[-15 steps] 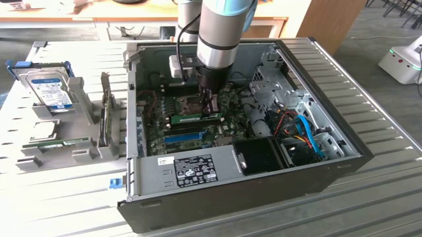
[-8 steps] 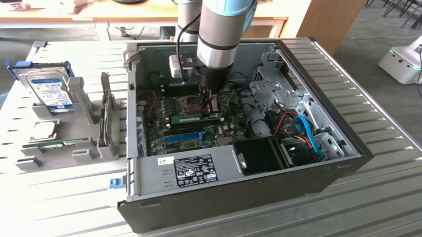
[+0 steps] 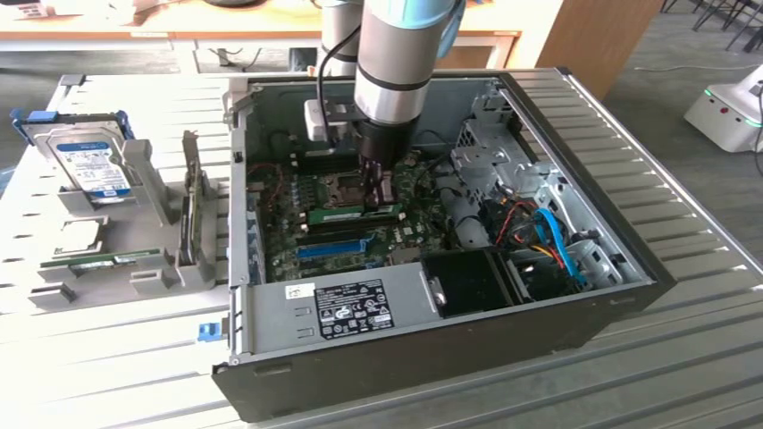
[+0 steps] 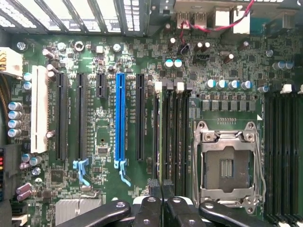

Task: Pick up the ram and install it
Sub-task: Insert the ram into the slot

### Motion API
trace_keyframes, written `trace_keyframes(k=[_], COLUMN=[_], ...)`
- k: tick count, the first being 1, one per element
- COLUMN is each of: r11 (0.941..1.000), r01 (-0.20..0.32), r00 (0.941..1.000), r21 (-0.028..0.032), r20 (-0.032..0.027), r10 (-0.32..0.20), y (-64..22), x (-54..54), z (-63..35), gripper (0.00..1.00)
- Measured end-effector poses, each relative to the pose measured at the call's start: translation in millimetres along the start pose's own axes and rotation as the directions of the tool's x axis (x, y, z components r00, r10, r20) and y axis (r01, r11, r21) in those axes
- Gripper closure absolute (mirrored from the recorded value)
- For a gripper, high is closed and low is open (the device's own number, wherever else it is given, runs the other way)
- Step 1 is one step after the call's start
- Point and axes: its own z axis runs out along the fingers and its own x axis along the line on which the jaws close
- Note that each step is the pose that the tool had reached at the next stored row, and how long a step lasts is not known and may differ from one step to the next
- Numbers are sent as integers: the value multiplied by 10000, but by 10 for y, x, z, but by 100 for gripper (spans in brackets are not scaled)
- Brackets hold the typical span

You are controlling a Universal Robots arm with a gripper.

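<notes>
Green with a pale label, the ram (image 3: 349,213) on its long edge at the centre of the exterior frame. Pinched from above by the closed gripper (image 3: 381,198) of the robot arm (image 3: 399,54), low over the motherboard (image 3: 357,237) inside the open computer case (image 3: 596,299). Seated in a slot or just above one: impossible to tell.

From the exterior view, the wider setting. Case flat on a slatted metal table (image 3: 667,375), with a labelled power supply (image 3: 352,308) along the case's near wall, lower centre of frame. Blue cable (image 3: 558,237) curling at the case's right side. At the exterior view's left, well apart from the gripper, a grey rack (image 3: 143,192) with a hard drive (image 3: 93,165) upright at upper left. Just beside it, a grey upright card (image 3: 188,206). Lower in the same rack, a second green strip (image 3: 113,261) lying flat.

From the wrist view, the close detail under the tool. Black fingertips (image 4: 154,187) pressed together, the gripper (image 4: 161,187) directly over the bank of dark memory slots (image 4: 175,132). White latches (image 4: 158,86) at the slots' far ends. Metal-framed processor socket (image 4: 227,163) on one side of that bank, long blue slot (image 4: 120,118) on the other among black card slots. White slot (image 4: 39,109) beyond those. Red wire (image 4: 218,26) looping near the rear ports. Ram hard to pick out from the dark slots at this angle.
</notes>
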Motion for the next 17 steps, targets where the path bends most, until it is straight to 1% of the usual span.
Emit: trace_keyframes(k=[15,17], r11=[10000,10000], r01=[22,32], r00=[10000,10000], r21=[5,17], r20=[8,7], r10=[-22,-32], y=[8,7], x=[0,1], z=[14,14], gripper=[88,88])
